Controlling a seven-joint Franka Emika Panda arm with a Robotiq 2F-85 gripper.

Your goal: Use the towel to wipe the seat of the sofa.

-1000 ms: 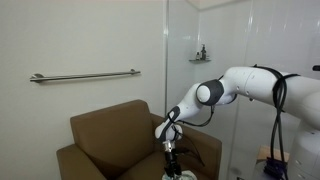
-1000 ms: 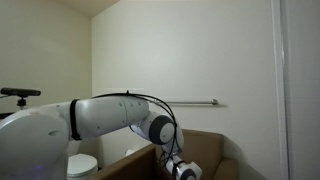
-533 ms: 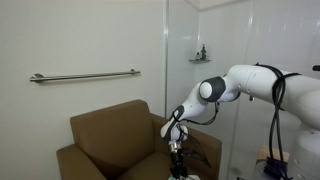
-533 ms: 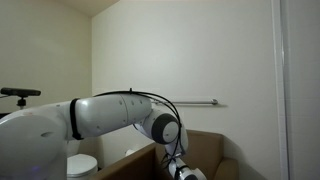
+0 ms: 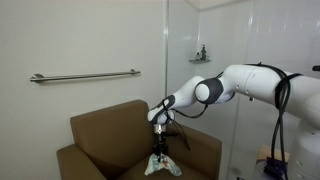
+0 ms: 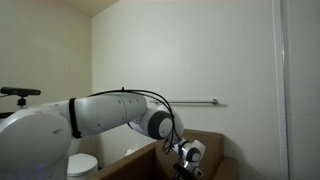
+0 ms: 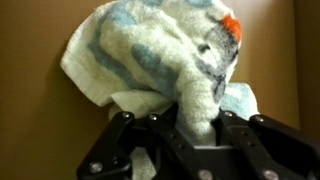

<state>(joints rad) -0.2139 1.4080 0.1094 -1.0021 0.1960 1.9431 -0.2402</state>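
The jaws were pinched on a bunched fold of the white and pale-blue terry towel with an orange patch, gripping it from above so the loose cloth hung over the seat of the brown upholstered sofa. Its lower end seemed to reach the seat, just before the sofa's backrest. That hold likely let cloth, not metal, rub the upholstery.

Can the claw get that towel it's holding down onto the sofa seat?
Probably yes. The claw grips the white and blue terry towel, which hangs low over the brown fabric sofa seat, with nothing visible between them.
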